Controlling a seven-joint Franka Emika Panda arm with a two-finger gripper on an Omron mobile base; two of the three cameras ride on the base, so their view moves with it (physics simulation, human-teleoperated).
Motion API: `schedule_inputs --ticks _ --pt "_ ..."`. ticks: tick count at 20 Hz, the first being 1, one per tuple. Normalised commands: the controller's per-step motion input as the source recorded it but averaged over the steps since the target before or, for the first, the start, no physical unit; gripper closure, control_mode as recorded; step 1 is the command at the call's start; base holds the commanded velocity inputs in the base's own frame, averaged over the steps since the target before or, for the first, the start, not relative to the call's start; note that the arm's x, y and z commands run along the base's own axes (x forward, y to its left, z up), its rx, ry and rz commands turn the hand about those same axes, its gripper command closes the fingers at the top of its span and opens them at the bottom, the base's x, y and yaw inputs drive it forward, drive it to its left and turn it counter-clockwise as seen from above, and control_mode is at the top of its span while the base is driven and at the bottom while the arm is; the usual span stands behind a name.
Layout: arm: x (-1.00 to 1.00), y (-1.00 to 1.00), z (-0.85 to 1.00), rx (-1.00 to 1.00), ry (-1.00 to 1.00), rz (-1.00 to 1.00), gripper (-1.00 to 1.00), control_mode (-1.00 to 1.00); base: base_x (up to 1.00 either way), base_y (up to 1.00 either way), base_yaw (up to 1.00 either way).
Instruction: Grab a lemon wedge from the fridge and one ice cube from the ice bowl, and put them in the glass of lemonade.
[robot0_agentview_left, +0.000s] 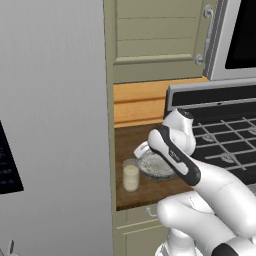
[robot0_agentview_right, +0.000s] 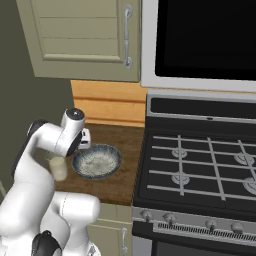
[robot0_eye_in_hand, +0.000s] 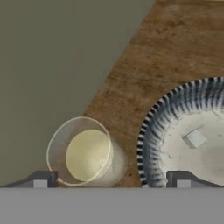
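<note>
Now jaws (robot0_eye_in_hand: 111, 179) wide apart above glass of lemonade (robot0_eye_in_hand: 87, 153) – ice bowl (robot0_eye_in_hand: 151, 127) beside.

A: Glass of lemonade (robot0_eye_in_hand: 86, 153)?
B: Small clear tumbler, upright on the wooden table (robot0_agentview_left: 150, 190), pale cream-yellow liquid partway up. Sits near the table's front edge, just beside the fridge (robot0_agentview_left: 55, 125) side wall.
A: Ice bowl (robot0_eye_in_hand: 183, 131)?
B: Shallow round bowl, grey striped rim, whitish speckled inside, flat on the table right next to the glass; not touching. One small pale cube (robot0_eye_in_hand: 194, 138) lies inside it.
A: Fridge?
B: Tall grey-silver, black panel on its door, doors shut.
A: Lemon wedge?
B: Can't tell where.
</note>
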Motion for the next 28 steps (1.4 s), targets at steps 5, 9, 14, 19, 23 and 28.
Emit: schedule_inputs --ticks 5,9,14,19,23,28 --pt "0.0 -0.47 0.0 0.04 0.0 0.0 -1.0 -1.0 0.0 0.0 0.0" --pt "0.0 -0.46 0.0 0.03 0.0 0.0 -1.0 -1.0 0.0 0.0 0.0" --pt "-0.08 -0.42 -0.06 0.01 -0.01 -0.01 -1.0 -1.0 0.0 0.0 0.0" --pt "-0.08 -0.27 0.04 -0.14 0.12 -0.08 -1.0 -1.0 0.0 0.0 0.0" --pt "0.0 0.21 0.38 -0.48 0.45 -0.23 -1.0 -1.0 0.0 0.0 0.0" --pt "-0.26 0.02 0.08 -0.09 0.2 -0.06 -1.0 -1.0 0.0 0.0 0.0"
